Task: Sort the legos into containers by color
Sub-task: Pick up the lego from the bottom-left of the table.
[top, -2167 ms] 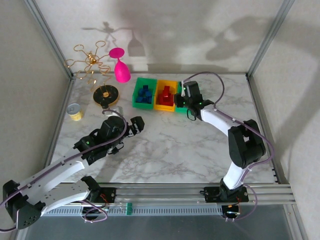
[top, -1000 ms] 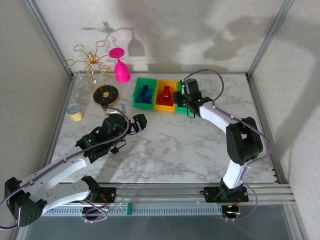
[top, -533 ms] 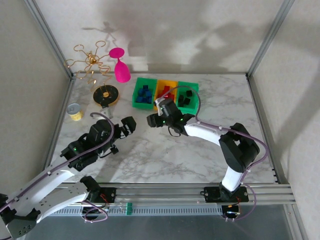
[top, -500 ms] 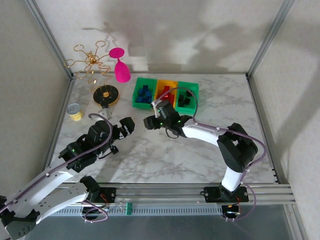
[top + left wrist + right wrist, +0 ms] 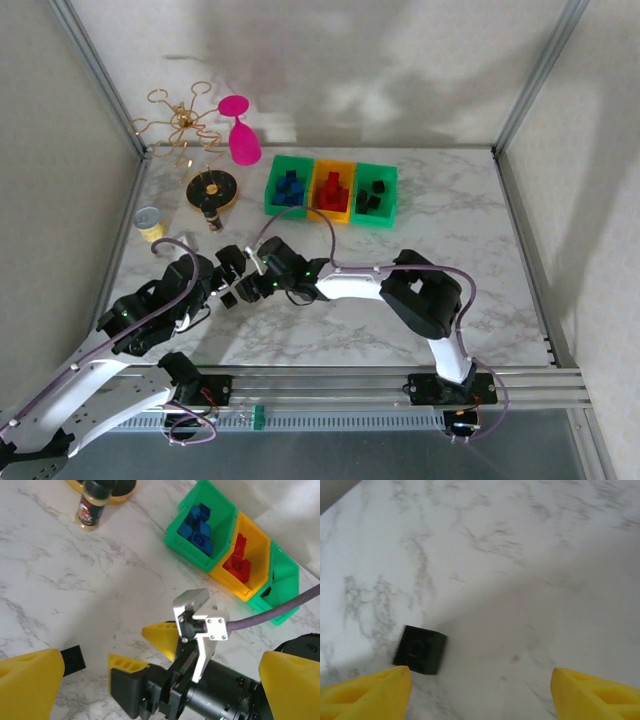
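Three containers stand in a row at the back. The left green bin (image 5: 288,187) holds blue legos (image 5: 199,524). The yellow bin (image 5: 332,190) holds red legos (image 5: 239,560), and the right green bin (image 5: 375,195) holds black ones. A single black lego (image 5: 420,649) lies on the marble, also seen in the left wrist view (image 5: 74,660). My right gripper (image 5: 480,695) hovers open just behind it, the brick near its left fingertip (image 5: 367,690). My left gripper (image 5: 160,690) is wide open, and the right gripper (image 5: 135,647) points in between its yellow fingers (image 5: 30,685).
A spice bottle (image 5: 92,507) stands by a black and gold disc (image 5: 212,188) at the back left. Further left is a yellow tin can (image 5: 149,223), and behind the disc are a pink glass (image 5: 240,135) and a gold wire stand (image 5: 185,125). The marble table (image 5: 450,230) is bare to the right.
My right arm has swung from the right green bin across to the near left, its jaws widening. My left arm has drawn back toward the near left edge, still open.
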Motion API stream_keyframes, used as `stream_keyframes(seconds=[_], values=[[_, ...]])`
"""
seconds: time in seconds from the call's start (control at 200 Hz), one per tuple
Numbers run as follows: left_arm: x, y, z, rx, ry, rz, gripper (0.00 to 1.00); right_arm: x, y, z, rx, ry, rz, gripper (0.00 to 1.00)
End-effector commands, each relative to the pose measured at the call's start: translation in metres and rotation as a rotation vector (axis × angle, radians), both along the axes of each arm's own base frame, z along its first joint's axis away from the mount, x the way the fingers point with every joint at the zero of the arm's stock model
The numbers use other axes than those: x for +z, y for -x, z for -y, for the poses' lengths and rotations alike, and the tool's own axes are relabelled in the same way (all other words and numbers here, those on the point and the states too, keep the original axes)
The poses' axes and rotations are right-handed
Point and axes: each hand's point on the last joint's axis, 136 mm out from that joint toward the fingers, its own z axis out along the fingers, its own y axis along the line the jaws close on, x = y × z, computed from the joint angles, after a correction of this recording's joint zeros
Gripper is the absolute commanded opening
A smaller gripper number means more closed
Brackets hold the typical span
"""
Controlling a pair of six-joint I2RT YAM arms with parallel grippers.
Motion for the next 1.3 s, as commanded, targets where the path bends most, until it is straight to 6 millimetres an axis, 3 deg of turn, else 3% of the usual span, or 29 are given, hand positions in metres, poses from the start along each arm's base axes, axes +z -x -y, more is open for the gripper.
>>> stream_keyframes(seconds=[0.0, 0.345, 0.611, 1.061, 1.297], values=[[0.005, 0.010, -0.024, 0.093, -0.018, -0.006, 1.00, 0.001, 0.009, -0.021, 0.011, -0.010, 0.039, 0.75], [0.010, 0.020, -0.041, 0.152, -0.002, 0.002, 1.00, -0.028, 0.030, -0.053, 0.041, 0.062, 0.069, 0.78], [0.011, 0.021, -0.044, 0.168, 0.005, 0.009, 1.00, -0.058, 0.020, -0.051, -0.016, 0.169, 0.099, 0.75], [0.011, 0.018, -0.040, 0.159, 0.012, 0.013, 1.00, -0.059, 0.014, -0.042, -0.056, 0.220, 0.126, 0.45], [0.012, 0.017, -0.039, 0.155, 0.014, 0.016, 1.00, -0.040, 0.013, -0.039, -0.073, 0.186, 0.133, 0.28]])
